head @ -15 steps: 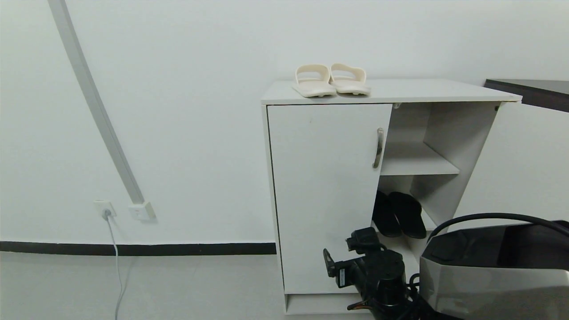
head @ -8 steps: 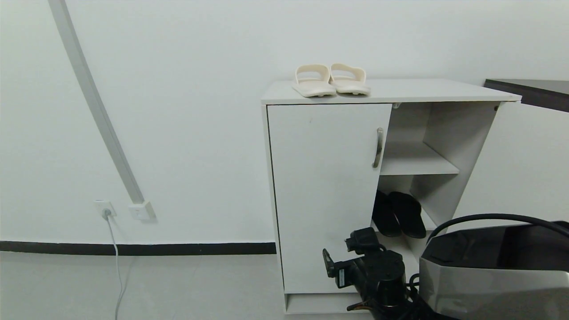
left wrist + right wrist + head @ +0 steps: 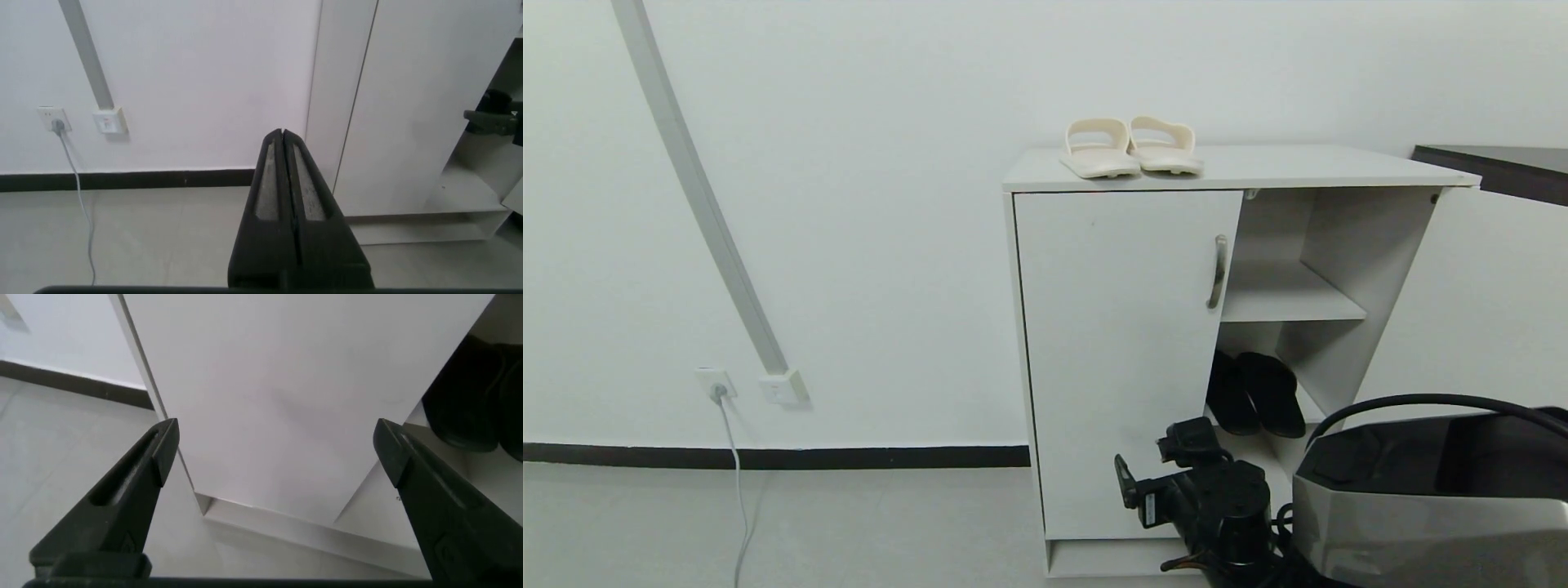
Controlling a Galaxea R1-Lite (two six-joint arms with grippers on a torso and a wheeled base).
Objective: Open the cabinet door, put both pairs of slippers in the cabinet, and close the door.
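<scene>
On top of cabinet, toward its left end: cream slippers, side by side, close together, soles down, straps toward the wall; not yet stowed. Inside, on lower shelf: black slippers, already placed, at left of the opening. Right door swung wide; left door shut, handle at its inner edge. Upper shelf above black pair.

Low before left door: right gripper, fingers spread wide, holding nothing, aimed at the door's lower part. Off to left of cabinet, set back from it: left gripper, fingers pressed together, nothing between them.

Step in hand, as judged: fetching cream pair. Recommended as follows. Raise right arm clear of door handle before coming in over the top. Approach from front edge, fingers kept wide, and close across both slippers at once, or pinch the two inner edges together, to carry pair as one. Failing that, make two trips rather than risk knocking the second off the edge. Lift straight up before drawing back. Lower through open right half, clear of left door's edge and handle. Set down on upper shelf, judged the safer choice than crowding black pair. Push well back to avoid overhang fouling the door. Release fully, withdraw, and only then swing right door shut.
</scene>
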